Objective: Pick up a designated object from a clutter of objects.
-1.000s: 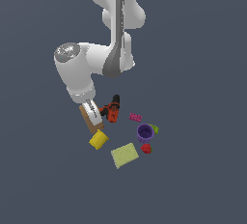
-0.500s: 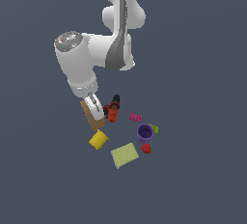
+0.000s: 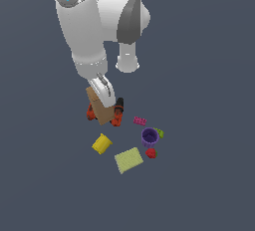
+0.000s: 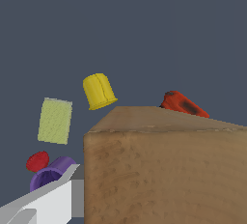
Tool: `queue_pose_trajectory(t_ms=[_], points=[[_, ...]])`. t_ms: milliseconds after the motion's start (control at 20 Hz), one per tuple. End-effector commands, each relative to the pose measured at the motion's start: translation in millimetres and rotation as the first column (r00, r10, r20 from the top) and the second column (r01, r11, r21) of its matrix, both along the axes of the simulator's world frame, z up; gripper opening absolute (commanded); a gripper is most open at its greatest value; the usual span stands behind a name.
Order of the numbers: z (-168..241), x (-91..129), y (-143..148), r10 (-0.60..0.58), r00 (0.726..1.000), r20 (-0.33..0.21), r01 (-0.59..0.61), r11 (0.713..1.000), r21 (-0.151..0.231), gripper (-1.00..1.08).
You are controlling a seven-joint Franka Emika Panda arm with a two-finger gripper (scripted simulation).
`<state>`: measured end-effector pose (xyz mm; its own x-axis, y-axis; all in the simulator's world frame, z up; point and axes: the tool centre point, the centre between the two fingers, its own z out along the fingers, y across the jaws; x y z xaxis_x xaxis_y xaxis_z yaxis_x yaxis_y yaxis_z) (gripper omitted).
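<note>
White arm (image 3: 94,31) reaches down over grey worktop (image 3: 199,175). Claw (image 3: 103,91) clamped on tan-brown box (image 3: 101,108), box tilted, in front of orange-black drill (image 3: 118,112). Yellow-green pad (image 3: 129,160), yellow container (image 3: 101,144), purple cup (image 3: 150,137), magenta brick (image 3: 140,121), red strawberry (image 3: 151,153) lie apart nearby.

A plain dark grey-blue floor (image 3: 209,185) spreads evenly across both views.
</note>
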<state>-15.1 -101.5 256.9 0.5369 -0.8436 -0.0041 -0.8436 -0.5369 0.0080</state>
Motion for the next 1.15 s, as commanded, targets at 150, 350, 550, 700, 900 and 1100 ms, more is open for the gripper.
queue_pose_trajectory(t_ms=[150, 350, 550, 700, 900, 1100], points=[[63.5, -3.0, 22.5, 0.000, 1.000, 0.009, 0.000, 1.000, -0.002, -1.00], [100.5, -5.1, 37.1, 0.000, 1.000, 0.009, 0.000, 1.000, -0.002, -1.00], [128.7, -6.0, 48.2, 0.000, 1.000, 0.009, 0.000, 1.000, -0.001, -1.00], [144.1, -6.2, 54.3, 0.001, 1.000, 0.009, -0.001, 1.000, 0.000, -1.00], [156.9, -5.9, 59.4, 0.001, 1.000, 0.009, -0.001, 1.000, 0.000, -1.00], [161.2, -5.8, 61.1, 0.001, 1.000, 0.009, -0.001, 1.000, 0.000, -1.00]])
